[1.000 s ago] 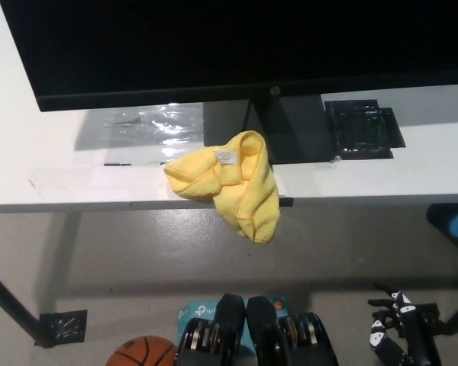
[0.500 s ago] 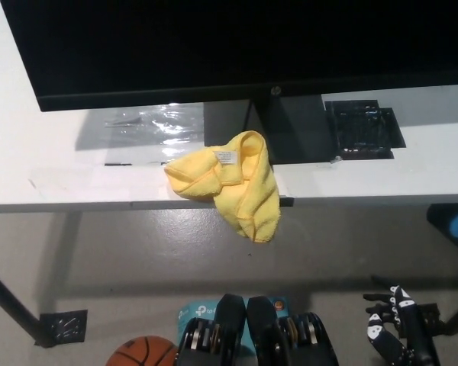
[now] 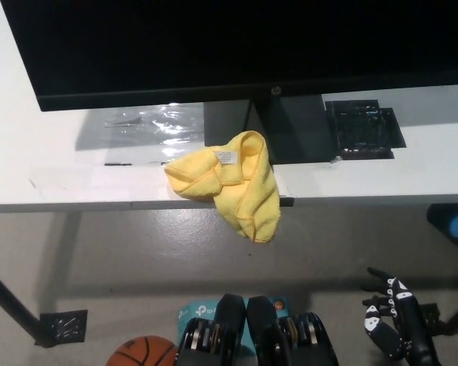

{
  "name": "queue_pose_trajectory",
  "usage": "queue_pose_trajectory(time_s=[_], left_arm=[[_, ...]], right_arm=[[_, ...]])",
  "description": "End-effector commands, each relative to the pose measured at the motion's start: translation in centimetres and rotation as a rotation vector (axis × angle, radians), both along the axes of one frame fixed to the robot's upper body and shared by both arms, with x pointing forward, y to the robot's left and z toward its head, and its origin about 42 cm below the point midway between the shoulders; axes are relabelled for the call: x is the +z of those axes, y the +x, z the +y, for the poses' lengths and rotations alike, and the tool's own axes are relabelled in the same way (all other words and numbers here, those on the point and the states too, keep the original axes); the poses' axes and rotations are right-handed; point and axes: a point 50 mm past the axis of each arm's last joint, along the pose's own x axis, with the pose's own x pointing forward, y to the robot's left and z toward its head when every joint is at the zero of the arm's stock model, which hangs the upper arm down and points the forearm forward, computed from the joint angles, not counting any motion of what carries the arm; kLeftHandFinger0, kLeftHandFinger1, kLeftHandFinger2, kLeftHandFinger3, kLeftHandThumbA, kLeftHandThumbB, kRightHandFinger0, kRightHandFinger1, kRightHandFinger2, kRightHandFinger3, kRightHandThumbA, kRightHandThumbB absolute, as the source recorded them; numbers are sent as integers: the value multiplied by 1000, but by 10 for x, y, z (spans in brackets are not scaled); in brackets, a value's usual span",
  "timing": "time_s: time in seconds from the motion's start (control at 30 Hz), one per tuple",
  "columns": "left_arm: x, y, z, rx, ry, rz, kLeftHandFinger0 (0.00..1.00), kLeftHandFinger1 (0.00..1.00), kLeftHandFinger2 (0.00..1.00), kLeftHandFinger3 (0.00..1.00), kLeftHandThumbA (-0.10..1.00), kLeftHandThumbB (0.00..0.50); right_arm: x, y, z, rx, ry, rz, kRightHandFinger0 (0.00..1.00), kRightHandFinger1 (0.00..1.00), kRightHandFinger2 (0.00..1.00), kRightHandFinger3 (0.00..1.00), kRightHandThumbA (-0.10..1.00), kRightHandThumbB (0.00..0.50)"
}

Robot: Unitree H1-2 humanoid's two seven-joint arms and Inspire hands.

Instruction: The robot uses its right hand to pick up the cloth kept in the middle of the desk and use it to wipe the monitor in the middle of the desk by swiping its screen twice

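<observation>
Your right hand (image 3: 391, 316) has risen slightly at the lower right since a second ago, fingers spread and holding nothing, well below the desk (image 3: 53, 179). You see the yellow cloth (image 3: 233, 183) unmoved at the desk's front edge, half draped over it, below the monitor (image 3: 237, 46), against its stand (image 3: 290, 126). Open floor lies between hand and cloth.

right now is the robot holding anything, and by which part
Nothing is held. The right hand is low at the bottom right, fingers apart, far from the yellow cloth draped over the desk edge.
</observation>
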Motion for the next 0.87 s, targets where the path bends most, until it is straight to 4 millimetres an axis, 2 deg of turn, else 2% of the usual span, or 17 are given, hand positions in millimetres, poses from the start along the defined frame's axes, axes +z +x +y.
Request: queue_pose_trajectory(time_s=[0.0, 0.17, 0.3, 0.37, 0.4, 0.5, 0.63, 0.77, 0.8, 0.83], left_arm=[[14, 0, 8, -14, 39, -20, 519, 557, 721, 946, 324, 0], [11, -1, 11, -17, 40, -23, 537, 573, 732, 950, 302, 0], [12, -2, 10, -15, 41, -26, 520, 561, 725, 947, 304, 0], [14, -2, 9, -14, 36, -27, 514, 556, 723, 949, 306, 0], [14, 0, 9, -12, 31, -32, 515, 556, 720, 946, 304, 0], [13, 1, 11, -9, 37, -35, 509, 550, 710, 932, 290, 0], [14, 1, 12, -10, 43, -29, 503, 545, 712, 935, 294, 3], [11, 2, 13, -10, 36, -25, 491, 536, 702, 937, 327, 6], [11, 2, 13, -11, 34, -26, 493, 537, 700, 934, 320, 0], [10, 2, 13, -8, 29, -18, 504, 545, 705, 935, 317, 0]], right_arm=[[9, 9, 0, 4, 34, -57, 412, 512, 653, 852, -100, 97], [9, 8, 1, -2, 43, -47, 384, 498, 644, 856, -100, 81], [9, 6, 0, -1, 48, -44, 422, 528, 664, 858, -100, 73], [9, 6, 0, 2, 41, -37, 412, 527, 673, 864, -100, 74], [9, 7, 0, 2, 49, -43, 371, 483, 651, 864, -100, 74], [9, 11, 2, 5, 45, -48, 401, 514, 665, 859, -100, 79], [8, 11, 2, 6, 59, -37, 368, 506, 676, 846, -100, 79], [7, 10, 2, 14, 39, -40, 377, 497, 674, 851, -100, 84], [5, 11, 2, 16, 27, -33, 433, 525, 682, 854, -100, 79], [5, 11, 1, 16, 22, -28, 449, 538, 692, 857, -100, 74]])
